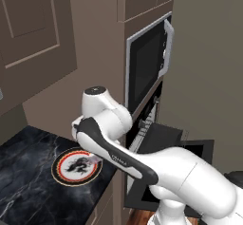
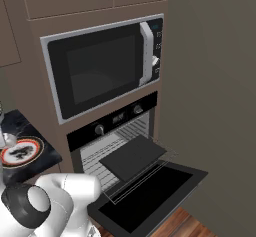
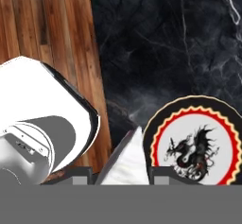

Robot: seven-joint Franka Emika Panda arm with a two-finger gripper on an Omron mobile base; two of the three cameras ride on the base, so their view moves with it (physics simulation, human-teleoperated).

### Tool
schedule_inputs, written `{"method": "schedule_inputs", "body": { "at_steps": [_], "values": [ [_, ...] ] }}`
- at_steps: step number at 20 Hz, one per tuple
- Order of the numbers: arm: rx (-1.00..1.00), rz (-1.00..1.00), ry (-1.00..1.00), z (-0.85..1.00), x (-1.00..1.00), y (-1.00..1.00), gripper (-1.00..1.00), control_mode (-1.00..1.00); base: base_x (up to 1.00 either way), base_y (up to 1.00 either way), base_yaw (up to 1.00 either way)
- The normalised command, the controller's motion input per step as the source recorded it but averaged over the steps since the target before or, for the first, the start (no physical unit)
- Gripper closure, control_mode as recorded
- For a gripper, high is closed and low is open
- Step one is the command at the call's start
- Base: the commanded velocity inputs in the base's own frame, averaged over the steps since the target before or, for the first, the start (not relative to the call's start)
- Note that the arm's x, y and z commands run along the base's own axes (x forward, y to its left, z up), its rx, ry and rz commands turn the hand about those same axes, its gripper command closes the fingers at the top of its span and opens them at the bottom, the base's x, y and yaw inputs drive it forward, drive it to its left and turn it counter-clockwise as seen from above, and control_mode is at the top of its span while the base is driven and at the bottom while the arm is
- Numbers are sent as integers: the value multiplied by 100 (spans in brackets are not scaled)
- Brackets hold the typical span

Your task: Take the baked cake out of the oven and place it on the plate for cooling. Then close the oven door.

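Cake (image 3: 126, 159) pinched in partly open end effector (image 3: 120, 173), beside plate (image 3: 227, 119)

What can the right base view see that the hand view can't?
Right base view: the microwave, the oven with its racks, and the oven door hanging open. Hand view: the whitish cake pinched in the partly open tool. Both: the dragon plate, the black marble counter and the wooden floor.

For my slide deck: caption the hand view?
Gripper holding the whitish cake at the rim of the dragon plate on the black marble counter.
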Motion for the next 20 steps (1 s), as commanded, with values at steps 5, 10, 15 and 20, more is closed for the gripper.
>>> {"method": "schedule_inputs", "body": {
  "at_steps": [5,10,15,20],
  "values": [
    [-6,0,1,-34,58,14,100,-100,0,0,0],
    [-5,0,0,-39,31,5,100,-100,0,0,0],
    [-3,0,0,-49,18,7,100,-100,0,0,0],
    [0,0,2,-42,25,9,100,-100,0,0,0]
  ]
}}
